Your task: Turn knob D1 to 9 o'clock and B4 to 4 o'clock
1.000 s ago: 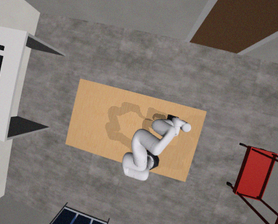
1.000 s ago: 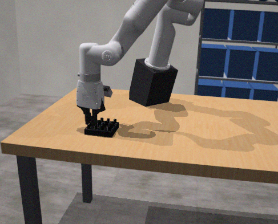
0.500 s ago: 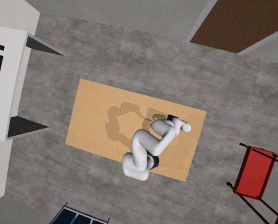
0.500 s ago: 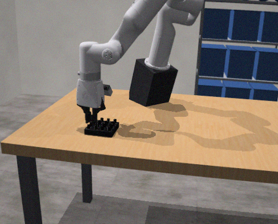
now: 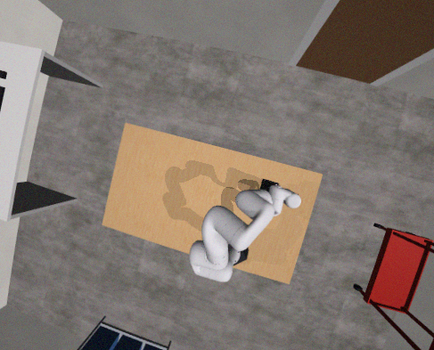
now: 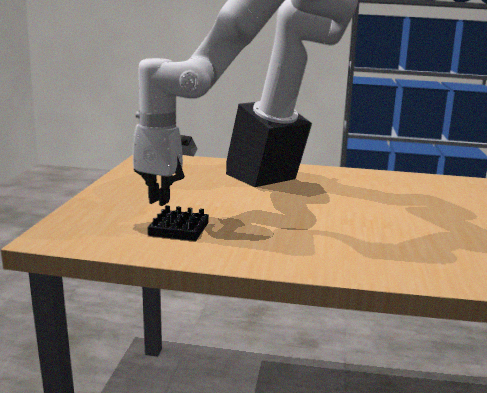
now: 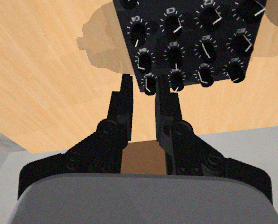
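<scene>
- In the wrist view you are looking past the gripper, and its two black fingers are standing a narrow gap apart with only bare wood showing between them; the claw is slightly spread and pinching nothing.
- Just beyond the fingertips the knob box is lying flat on the wooden table, and the tips are hanging above and short of its nearest row of knobs without touching any.
- The nearest corner knob is sitting right off the fingertips, and its white line is running down its side toward the camera.
- The box is sitting skewed in this view, its near edge slanting up to the right, and the printed names are too small for you to read, so you cannot tell which knob is D1 or B4.
- In the exterior view the gripper is pointing straight down, hovering just above the left rear corner of the knob box, which is standing near the table's left front part, well apart from the arm's black pedestal.
- Farther back, a shelf rack with blue boxes is standing against the wall.
- From the top view the arm is hiding most of the knob box; a red cart is standing off the table's side.
</scene>
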### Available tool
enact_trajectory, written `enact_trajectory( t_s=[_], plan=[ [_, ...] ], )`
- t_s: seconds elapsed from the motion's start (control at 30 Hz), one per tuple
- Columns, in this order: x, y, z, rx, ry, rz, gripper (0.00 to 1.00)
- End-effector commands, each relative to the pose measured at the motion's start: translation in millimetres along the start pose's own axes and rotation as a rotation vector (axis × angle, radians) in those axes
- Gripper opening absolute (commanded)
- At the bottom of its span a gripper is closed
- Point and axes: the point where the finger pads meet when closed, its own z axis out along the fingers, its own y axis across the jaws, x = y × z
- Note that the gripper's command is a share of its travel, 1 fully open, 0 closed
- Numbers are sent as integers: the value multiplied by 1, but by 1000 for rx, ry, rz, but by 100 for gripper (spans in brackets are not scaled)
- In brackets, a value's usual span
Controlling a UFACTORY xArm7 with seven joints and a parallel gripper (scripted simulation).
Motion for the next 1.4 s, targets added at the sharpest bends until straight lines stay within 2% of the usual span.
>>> enact_trajectory(
  t_s=[0.0, 0.63, 1.13, 1.2, 1.27, 1.37],
  plan=[
    [-1, -1, -3, 1, -2, 1, 19],
    [0, 1, -4, 1, -3, -31, 19],
    [20, 22, -9, -1, -5, -565, 19],
    [20, 22, -9, -1, -5, -565, 19],
    [25, 27, -11, -1, -6, -689, 19],
    [28, 31, -12, -1, -6, -776, 19]
  ],
)
